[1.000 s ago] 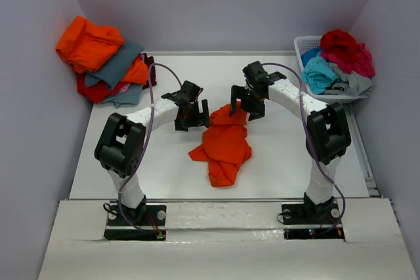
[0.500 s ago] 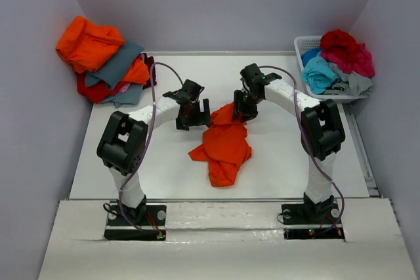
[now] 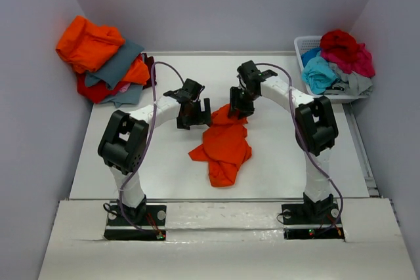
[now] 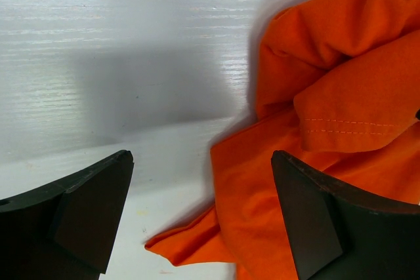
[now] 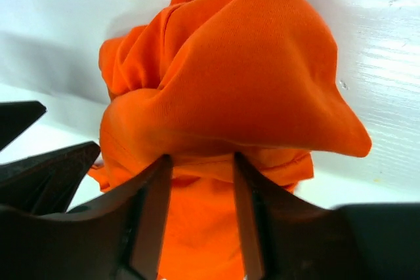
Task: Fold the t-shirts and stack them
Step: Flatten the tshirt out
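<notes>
A crumpled bright orange t-shirt lies in the middle of the white table. My right gripper is down on its far end, and in the right wrist view its jaws are half open around a bunched fold of that t-shirt. My left gripper is wide open just left of the shirt's far end. In the left wrist view it hangs over the table with the shirt's edge lying between the fingers toward the right one, untouched.
A pile of orange, slate-grey and red t-shirts lies at the far left corner. A white slatted basket at the far right holds red, crimson, turquoise and grey shirts. Grey walls close in the table on three sides.
My right gripper has moved a little left and down onto the shirt's far end and half closed around the cloth. My left gripper has barely moved.
</notes>
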Motion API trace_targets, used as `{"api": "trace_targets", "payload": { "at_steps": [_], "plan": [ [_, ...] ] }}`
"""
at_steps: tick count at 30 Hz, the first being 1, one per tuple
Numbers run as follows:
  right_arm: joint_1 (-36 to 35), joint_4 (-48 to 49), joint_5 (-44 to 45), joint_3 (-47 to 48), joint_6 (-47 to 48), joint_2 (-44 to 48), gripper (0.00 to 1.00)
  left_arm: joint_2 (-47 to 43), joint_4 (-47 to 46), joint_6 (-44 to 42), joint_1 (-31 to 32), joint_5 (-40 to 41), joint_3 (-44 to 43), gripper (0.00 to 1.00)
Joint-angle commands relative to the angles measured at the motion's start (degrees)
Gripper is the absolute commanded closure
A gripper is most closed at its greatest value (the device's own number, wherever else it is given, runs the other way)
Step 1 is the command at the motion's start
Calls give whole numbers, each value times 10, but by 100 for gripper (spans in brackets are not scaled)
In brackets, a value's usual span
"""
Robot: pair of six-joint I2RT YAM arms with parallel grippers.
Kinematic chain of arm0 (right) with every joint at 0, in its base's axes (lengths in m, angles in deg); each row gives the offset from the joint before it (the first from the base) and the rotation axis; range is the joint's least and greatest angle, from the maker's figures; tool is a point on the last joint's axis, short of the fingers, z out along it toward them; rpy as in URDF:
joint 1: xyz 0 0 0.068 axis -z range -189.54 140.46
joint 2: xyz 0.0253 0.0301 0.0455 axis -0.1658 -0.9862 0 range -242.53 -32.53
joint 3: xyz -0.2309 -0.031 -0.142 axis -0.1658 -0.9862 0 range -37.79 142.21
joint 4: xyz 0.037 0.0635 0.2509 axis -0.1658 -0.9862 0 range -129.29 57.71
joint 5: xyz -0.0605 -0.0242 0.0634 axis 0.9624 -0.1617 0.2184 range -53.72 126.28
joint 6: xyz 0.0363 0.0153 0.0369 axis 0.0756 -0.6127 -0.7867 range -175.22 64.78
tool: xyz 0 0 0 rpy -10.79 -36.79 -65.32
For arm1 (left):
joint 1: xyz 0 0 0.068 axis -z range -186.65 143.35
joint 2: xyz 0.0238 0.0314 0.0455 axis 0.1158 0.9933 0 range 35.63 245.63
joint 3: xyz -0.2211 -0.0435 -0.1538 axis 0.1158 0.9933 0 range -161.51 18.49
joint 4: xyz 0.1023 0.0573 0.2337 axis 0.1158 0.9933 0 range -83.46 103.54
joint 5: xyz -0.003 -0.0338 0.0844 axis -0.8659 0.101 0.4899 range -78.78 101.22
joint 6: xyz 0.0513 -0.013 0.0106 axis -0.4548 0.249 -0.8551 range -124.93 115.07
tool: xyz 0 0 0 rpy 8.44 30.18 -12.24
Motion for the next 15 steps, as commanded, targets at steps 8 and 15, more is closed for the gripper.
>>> {"api": "trace_targets", "payload": {
  "at_steps": [8, 15],
  "plan": [
    [0, -7, -17, 8, 7, -3, 70, -4, 7, -12, 2, -13, -17, 2],
    [0, -21, -4, 17, 8, 5, 93, -3, 6, -14, 2, -17, -20, 2]
  ]
}}
